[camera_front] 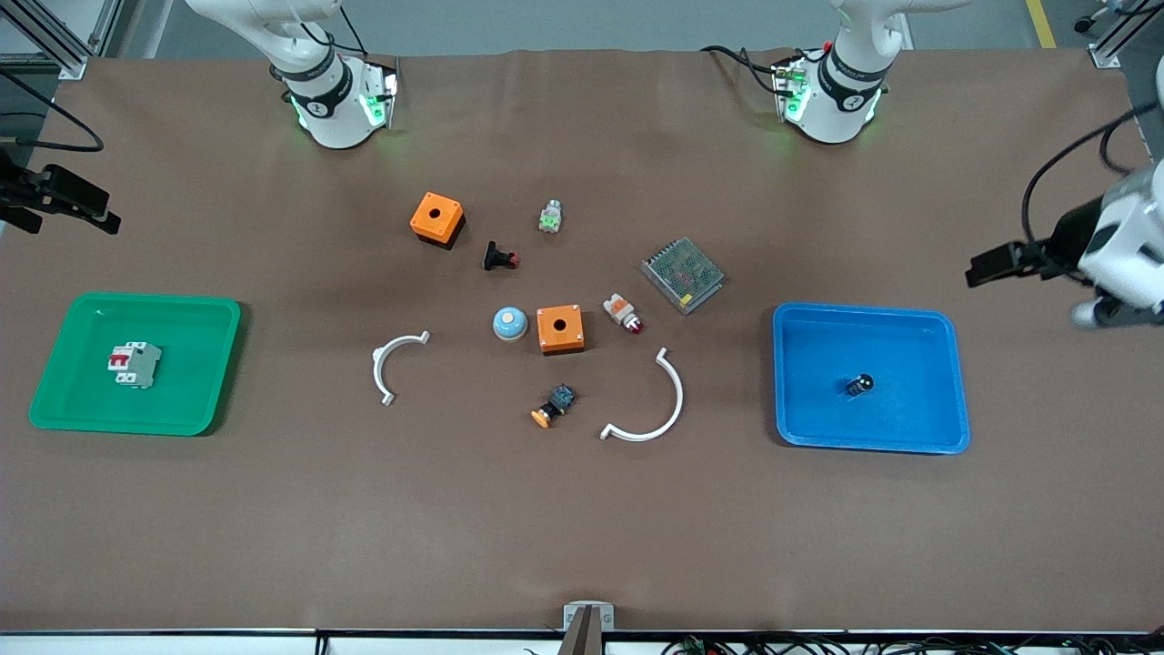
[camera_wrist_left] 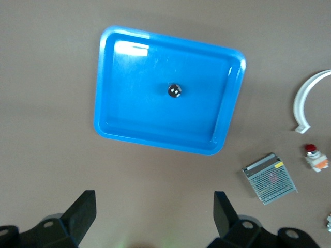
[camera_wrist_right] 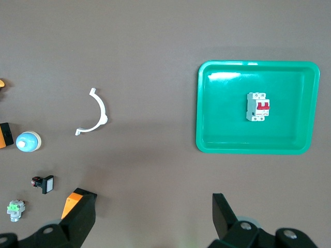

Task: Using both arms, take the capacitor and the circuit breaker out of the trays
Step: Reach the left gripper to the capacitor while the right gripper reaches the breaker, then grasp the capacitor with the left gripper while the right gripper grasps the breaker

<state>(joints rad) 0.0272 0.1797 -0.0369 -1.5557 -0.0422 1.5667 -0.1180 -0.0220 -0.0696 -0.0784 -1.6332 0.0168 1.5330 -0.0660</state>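
Observation:
The capacitor (camera_front: 858, 385), a tiny black cylinder with a shiny end, stands in the blue tray (camera_front: 909, 428). In the left wrist view the capacitor (camera_wrist_left: 174, 90) is near the middle of that tray (camera_wrist_left: 134, 113). The breaker (camera_front: 136, 364), grey-white with red levers, lies in the green tray (camera_front: 73, 400). It also shows in the right wrist view (camera_wrist_right: 257, 106), inside the tray (camera_wrist_right: 222, 124). My left gripper (camera_wrist_left: 153, 214) is open and empty, up over bare table beside the blue tray; the front view shows it too (camera_front: 996, 264). My right gripper (camera_wrist_right: 152, 217) is open and empty, up beside the green tray (camera_front: 68, 202).
Between the trays lie two orange boxes (camera_front: 437, 218) (camera_front: 559, 328), two white curved clips (camera_front: 393, 364) (camera_front: 650, 405), a mesh power supply (camera_front: 683, 274), a blue dome button (camera_front: 510, 324), an orange-capped push-button (camera_front: 553, 406), a red-tipped button (camera_front: 499, 257) and a white-orange lamp part (camera_front: 623, 314).

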